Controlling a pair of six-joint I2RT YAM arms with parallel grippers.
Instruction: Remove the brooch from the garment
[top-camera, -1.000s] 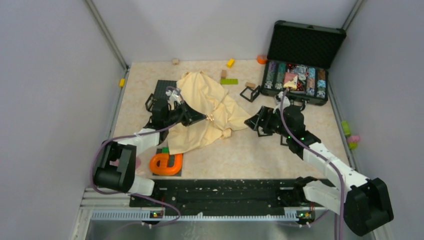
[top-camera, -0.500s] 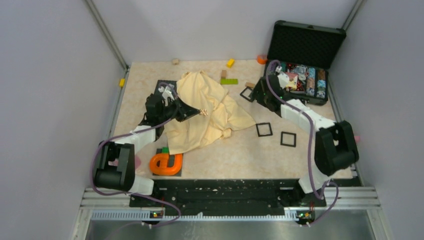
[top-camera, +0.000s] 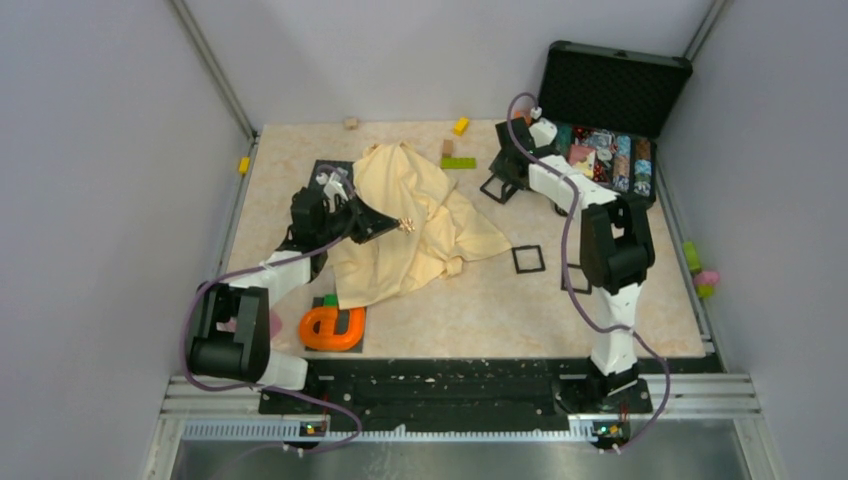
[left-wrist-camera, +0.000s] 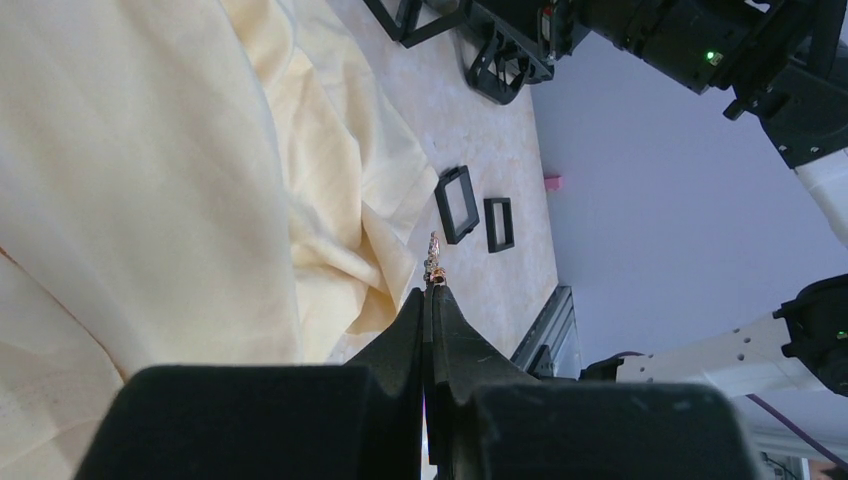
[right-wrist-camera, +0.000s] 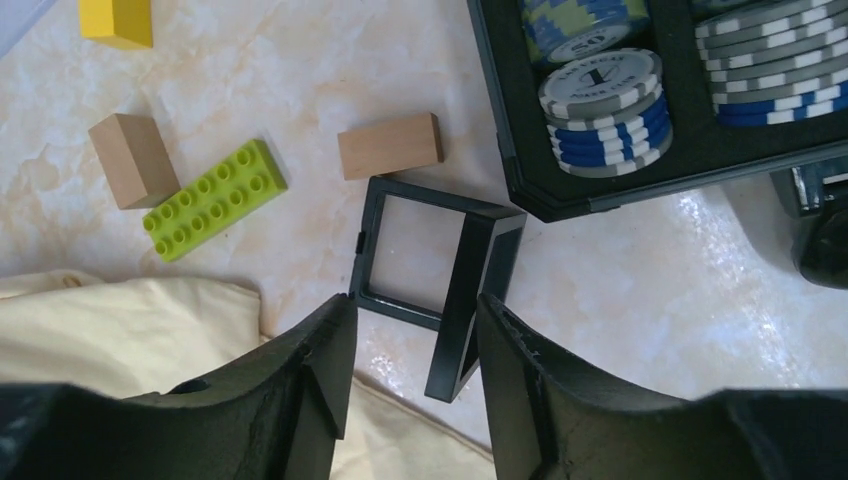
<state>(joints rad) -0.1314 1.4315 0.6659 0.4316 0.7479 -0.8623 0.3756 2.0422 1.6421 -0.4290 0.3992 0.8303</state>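
**Pinching the brooch over the yellow garment**

The left gripper (left-wrist-camera: 430, 293) is clenched on the tiny gold brooch (left-wrist-camera: 433, 262). The brooch juts past its fingertips, held above the middle of the yellow garment (top-camera: 400, 190) left of centre. The right gripper (right-wrist-camera: 412, 335) hangs at the back, right of centre, just beside the open black case (top-camera: 612, 88) of poker chips. Its jaws are half open and closing on a tilted black square frame (right-wrist-camera: 468, 285). A green brick (right-wrist-camera: 214, 199) lies to its left.

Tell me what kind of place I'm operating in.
Probably a robot test cell: grey walls box in the table, which is strewn with unrelated props: a garment, a green brick, a poker-chip case.
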